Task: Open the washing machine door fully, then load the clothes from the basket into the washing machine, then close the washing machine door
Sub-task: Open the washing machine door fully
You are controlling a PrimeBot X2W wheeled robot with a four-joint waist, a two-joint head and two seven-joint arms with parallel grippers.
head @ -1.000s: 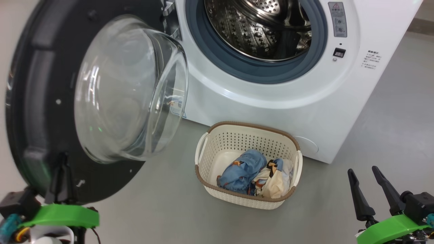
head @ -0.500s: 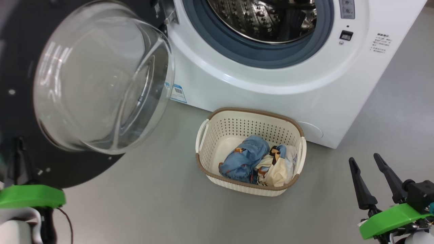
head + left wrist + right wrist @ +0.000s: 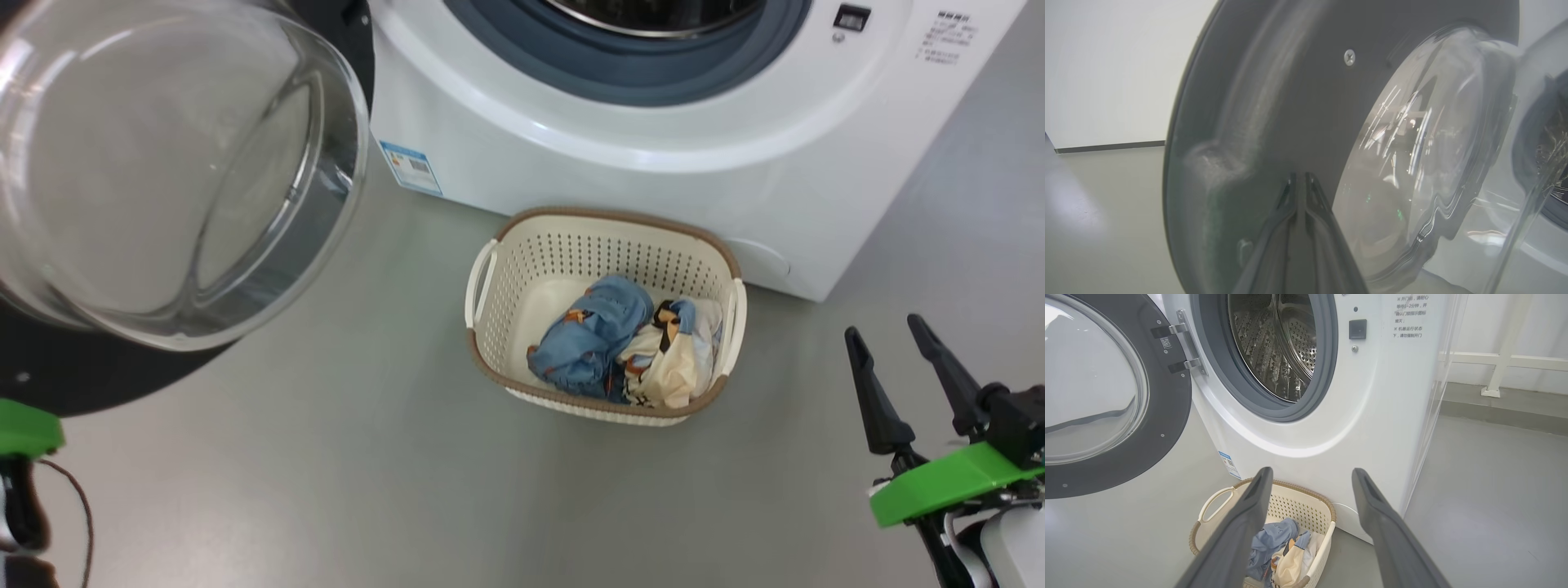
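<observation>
Though already open, the washing machine door (image 3: 163, 180) wider.

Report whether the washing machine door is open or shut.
Open. The washing machine door hangs swung away on its hinges, exposing the gasket and steel drum.

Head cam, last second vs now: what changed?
The head camera tilted down, so the whole picture slid up. Beyond that, the door looks swung wider from the washer: it no longer covers the sticker. The shut left gripper went left with it. Unchanged: right gripper open and idle, basket in place, clothes inside.
</observation>
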